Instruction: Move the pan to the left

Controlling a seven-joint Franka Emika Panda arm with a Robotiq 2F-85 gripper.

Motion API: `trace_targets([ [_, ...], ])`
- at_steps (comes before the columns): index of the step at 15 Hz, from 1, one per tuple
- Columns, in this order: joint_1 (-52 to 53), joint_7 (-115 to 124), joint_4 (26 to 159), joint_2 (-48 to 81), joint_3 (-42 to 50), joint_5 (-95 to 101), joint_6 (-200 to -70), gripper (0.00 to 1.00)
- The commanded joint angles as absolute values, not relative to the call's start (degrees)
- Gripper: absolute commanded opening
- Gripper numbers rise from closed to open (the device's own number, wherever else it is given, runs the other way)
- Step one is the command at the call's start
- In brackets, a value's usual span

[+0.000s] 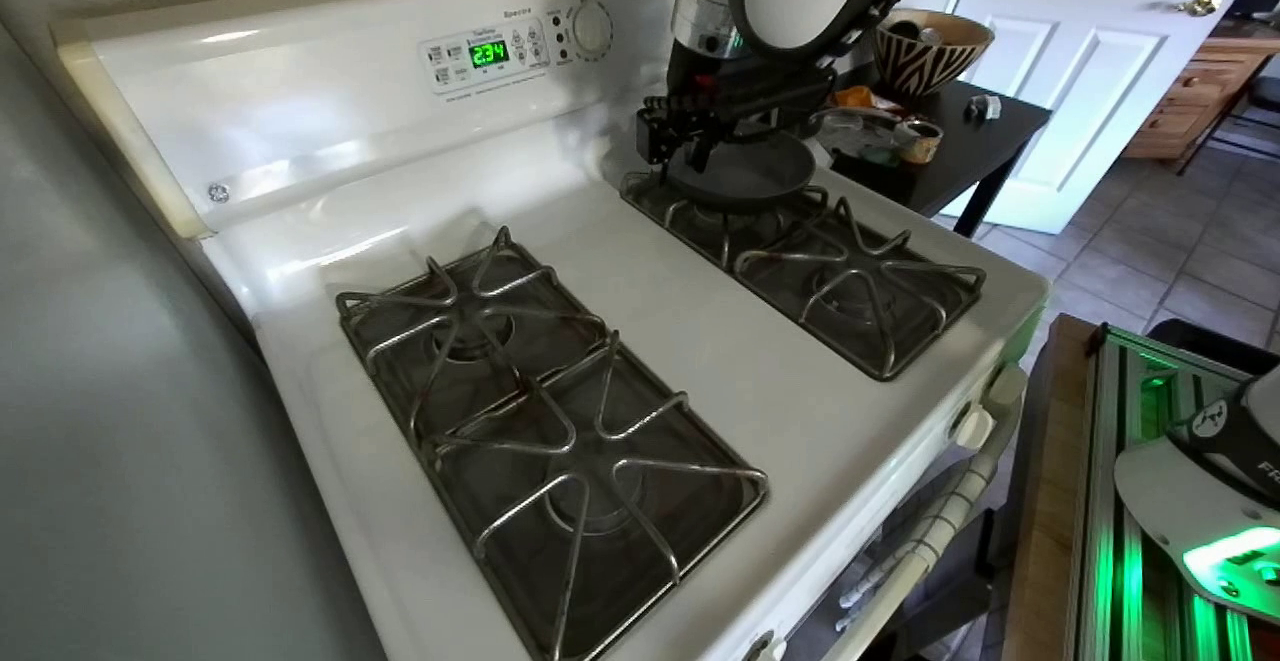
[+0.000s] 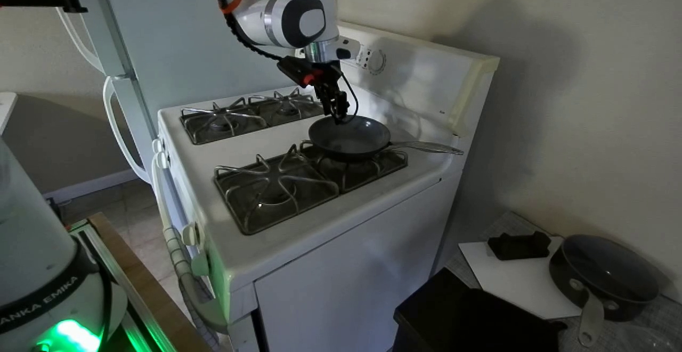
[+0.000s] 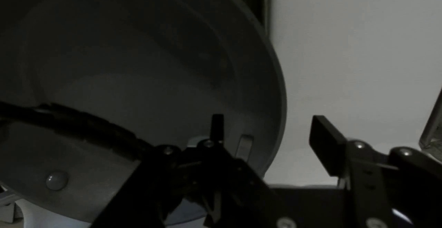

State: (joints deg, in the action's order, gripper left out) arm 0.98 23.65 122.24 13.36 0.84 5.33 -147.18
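"While the gripper (image 3: 271, 129) stands with jaws apart, where lies the frying pan (image 2: 349, 140)?"

"On the rear burner grate (image 2: 367, 171); in wrist view, pan rim (image 3: 283, 100) between fingertips (image 3: 324, 141) — one inside, one out."

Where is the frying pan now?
In an exterior view, the frying pan sits on the rear burner grate, right of the front grate, its handle pointing right; the wrist view shows the pan at left.
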Motion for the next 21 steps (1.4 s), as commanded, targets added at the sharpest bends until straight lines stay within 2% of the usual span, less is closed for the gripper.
trace_targets([
  [1, 2.79, 25.37, 119.80, 15.66, 2.41, 6.06, -145.90, 0.89],
  [2, 2.98, 25.47, 119.49, 16.01, 2.56, 6.07, -145.91, 0.97],
  [4, 3.43, 25.56, 118.74, 16.87, 2.81, 6.00, -145.88, 1.00],
  [6, 3.93, 25.77, 117.90, 17.72, 3.09, 6.05, -145.77, 0.74],
  [7, 4.22, 26.11, 117.33, 18.44, 3.37, 6.44, -146.03, 0.73],
  [14, 5.62, 26.87, 114.30, 21.40, 4.86, 6.50, -145.68, 0.13],
  [16, 5.84, 27.09, 113.53, 21.85, 5.28, 6.64, -145.58, 0.00],
  [18, 6.17, 27.66, 113.19, 22.02, 5.56, 6.92, -145.25, 0.03],
  [21, 6.76, 28.34, 112.69, 22.06, 6.03, 7.79, -144.34, 0.02],
])
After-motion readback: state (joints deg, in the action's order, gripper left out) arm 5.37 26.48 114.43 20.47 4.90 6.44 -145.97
